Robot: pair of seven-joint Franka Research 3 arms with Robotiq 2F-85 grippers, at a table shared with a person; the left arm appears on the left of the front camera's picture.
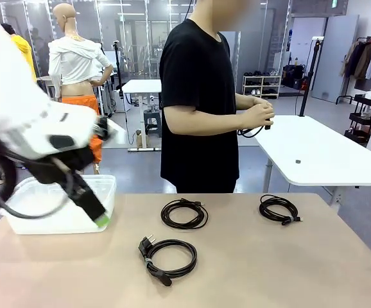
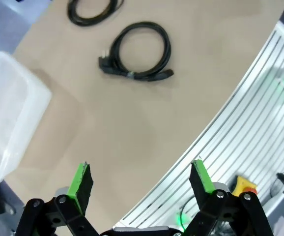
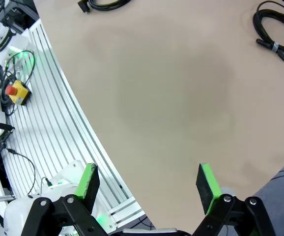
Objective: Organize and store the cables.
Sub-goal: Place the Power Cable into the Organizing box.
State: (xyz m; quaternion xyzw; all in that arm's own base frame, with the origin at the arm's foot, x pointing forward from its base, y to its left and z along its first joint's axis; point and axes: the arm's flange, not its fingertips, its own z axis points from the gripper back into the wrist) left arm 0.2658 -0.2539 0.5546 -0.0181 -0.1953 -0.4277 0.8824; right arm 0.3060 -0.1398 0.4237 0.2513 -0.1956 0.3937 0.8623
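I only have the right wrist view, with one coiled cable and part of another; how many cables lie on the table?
Observer: Three: a near coil, a middle coil and a far-right coil.
Operator: Is there anywhere to store them?
Observer: A clear plastic container stands at the left edge of the table.
Operator: Is the person handling any?
Observer: Yes, the person's hands hold a fourth cable at the far side.

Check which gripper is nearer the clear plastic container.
Left. The left gripper hangs open just beside the container at the table's left end; the right gripper is open at the opposite side, near the table's right edge.
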